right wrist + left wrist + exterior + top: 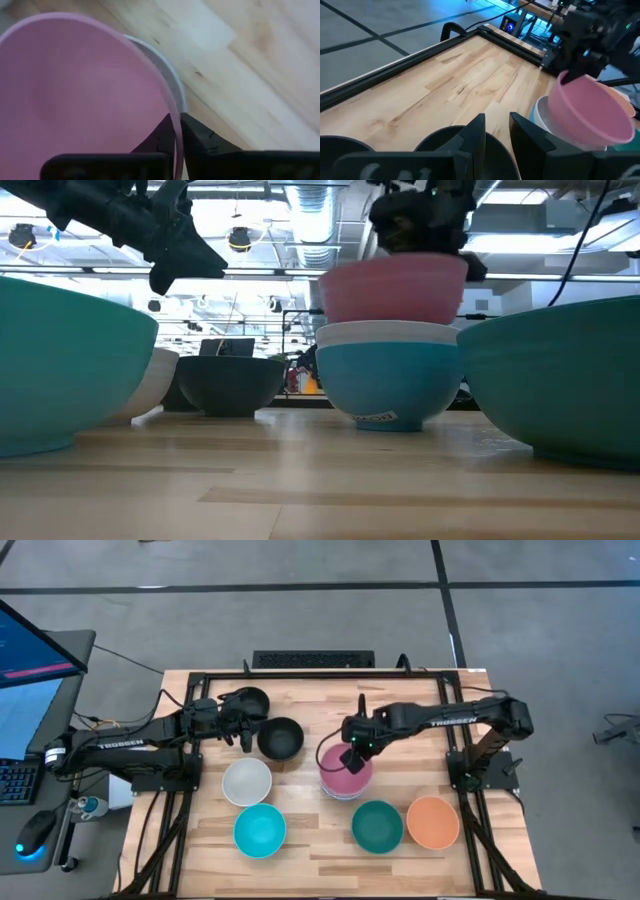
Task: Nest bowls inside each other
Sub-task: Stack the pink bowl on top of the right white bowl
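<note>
My right gripper is shut on the pink bowl, which it holds over a stack of a white bowl nested in a cyan bowl. Seen from the left wrist, the pink bowl is tilted. My left gripper hovers open, with a narrow gap, above the table between two black bowls, touching nothing. A second white bowl, a second cyan bowl, a teal-green bowl and an orange bowl stand apart on their bases. My right gripper pinches the pink bowl's rim on its far side, one finger inside the bowl and one outside. The fingers come from above, slanting down. The bowl hangs tilted over the white bowl; whether its bottom touches that bowl I cannot tell.
The wooden table has a black frame along its edges. Bare wood lies along the far side between the arms and along the near edge. A monitor, keyboard and mouse sit off the table's left.
</note>
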`<act>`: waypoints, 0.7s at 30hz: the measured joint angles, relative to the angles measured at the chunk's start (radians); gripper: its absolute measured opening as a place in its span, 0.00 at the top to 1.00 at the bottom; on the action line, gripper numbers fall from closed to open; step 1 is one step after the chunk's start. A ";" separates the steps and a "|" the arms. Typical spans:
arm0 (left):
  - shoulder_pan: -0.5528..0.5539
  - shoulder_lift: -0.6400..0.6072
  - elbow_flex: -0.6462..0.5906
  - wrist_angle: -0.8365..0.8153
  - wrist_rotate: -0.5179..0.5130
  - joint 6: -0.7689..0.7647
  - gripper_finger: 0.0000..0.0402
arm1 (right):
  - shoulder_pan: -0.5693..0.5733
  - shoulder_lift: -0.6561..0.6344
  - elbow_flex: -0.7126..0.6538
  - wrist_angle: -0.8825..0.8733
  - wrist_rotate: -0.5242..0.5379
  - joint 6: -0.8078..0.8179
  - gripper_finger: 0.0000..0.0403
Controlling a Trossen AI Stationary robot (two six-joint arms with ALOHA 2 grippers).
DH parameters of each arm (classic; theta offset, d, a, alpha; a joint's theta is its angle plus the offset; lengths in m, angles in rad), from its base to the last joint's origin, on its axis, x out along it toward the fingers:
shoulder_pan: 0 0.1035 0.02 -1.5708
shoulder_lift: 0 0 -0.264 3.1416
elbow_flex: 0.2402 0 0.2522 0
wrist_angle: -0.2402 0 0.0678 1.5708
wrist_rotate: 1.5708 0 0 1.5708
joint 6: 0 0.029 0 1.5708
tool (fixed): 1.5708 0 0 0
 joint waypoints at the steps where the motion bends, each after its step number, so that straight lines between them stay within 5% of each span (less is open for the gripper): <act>1: 0.000 0.000 0.000 0.000 0.003 -0.001 0.81 | 0.001 0.001 -0.013 0.033 -0.009 0.008 0.88; 15: 0.000 0.000 0.000 0.000 0.006 -0.003 0.81 | 0.005 0.001 -0.107 0.125 -0.013 0.041 0.85; 21: 0.000 0.000 0.000 -0.003 0.006 0.002 0.81 | 0.005 -0.003 -0.107 0.207 -0.035 0.036 0.74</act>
